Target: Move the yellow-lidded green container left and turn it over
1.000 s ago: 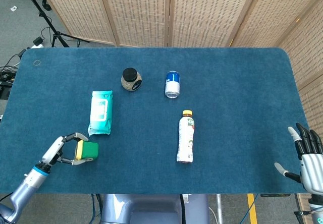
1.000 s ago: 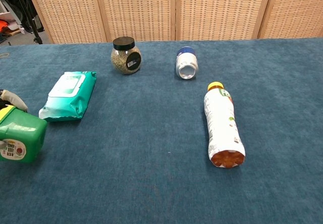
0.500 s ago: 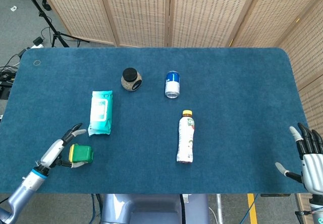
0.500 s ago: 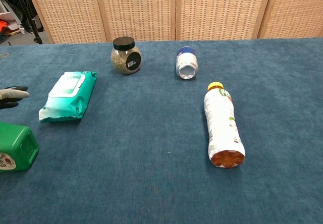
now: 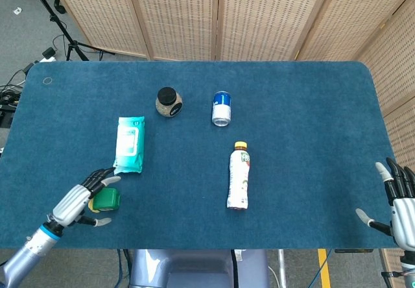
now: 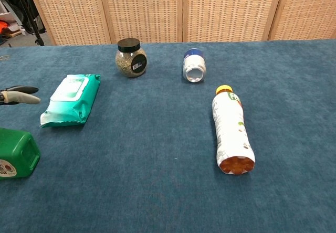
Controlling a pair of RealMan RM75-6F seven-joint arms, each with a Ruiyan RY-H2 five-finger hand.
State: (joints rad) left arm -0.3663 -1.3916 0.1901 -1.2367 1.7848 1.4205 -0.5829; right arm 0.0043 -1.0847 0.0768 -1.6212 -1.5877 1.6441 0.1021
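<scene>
The small green plastic container with a yellow lid [image 5: 104, 201] now sits alone near the front-left edge of the blue felt table [image 5: 305, 139], below the teal wipes pack [image 5: 130, 144]. A second ago the left hand [image 5: 76, 203] gripped it; now the fingers are spread, released and just beside it. It looks placed and turned, so the task seems nearly done. The right hand [image 5: 397, 200] stays spread and empty at the far right.
</scene>
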